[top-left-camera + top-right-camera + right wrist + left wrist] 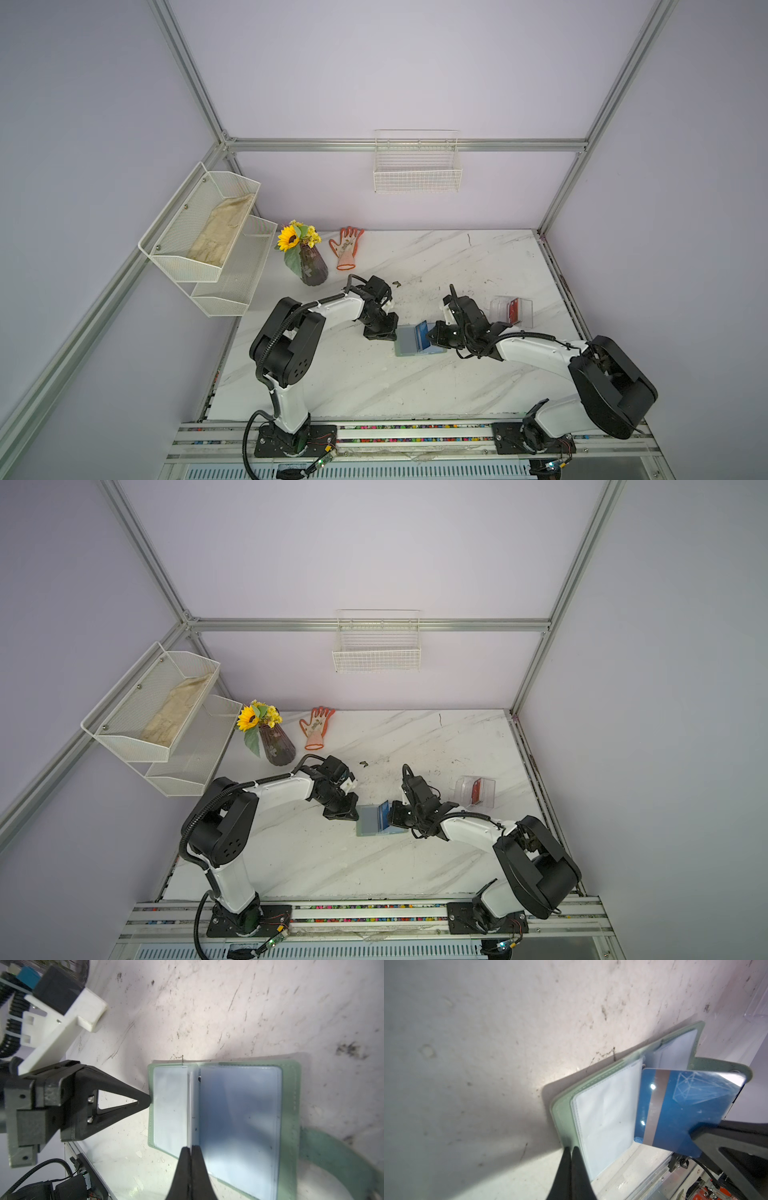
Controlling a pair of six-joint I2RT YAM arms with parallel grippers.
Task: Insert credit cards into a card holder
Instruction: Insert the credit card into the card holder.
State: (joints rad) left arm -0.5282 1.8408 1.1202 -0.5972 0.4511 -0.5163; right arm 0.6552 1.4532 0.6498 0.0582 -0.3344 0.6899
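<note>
The sage-green card holder (pixel 405 343) (pixel 368 823) lies open on the marble table, its clear sleeves (pixel 606 1109) facing up. My right gripper (pixel 191 1148) (pixel 430 334) is shut on a blue credit card (pixel 675 1109) (pixel 422 332), held upright on edge over the holder's fold (pixel 193 1105). The card's lower edge meets the sleeves near the spine. My left gripper (pixel 571 1149) (pixel 395 334) is shut, with its tips resting on the holder's green outer edge (pixel 150 1100). A red credit card (pixel 514 309) (pixel 477 791) stands in a clear box to the right.
The clear acrylic box (pixel 525 316) stands right of the right wrist. A vase with a sunflower (pixel 311 268) and an orange glove (pixel 347 249) sit at the back left. White mesh shelves (pixel 208 232) hang on the left wall, a wire basket (pixel 417 174) on the back wall.
</note>
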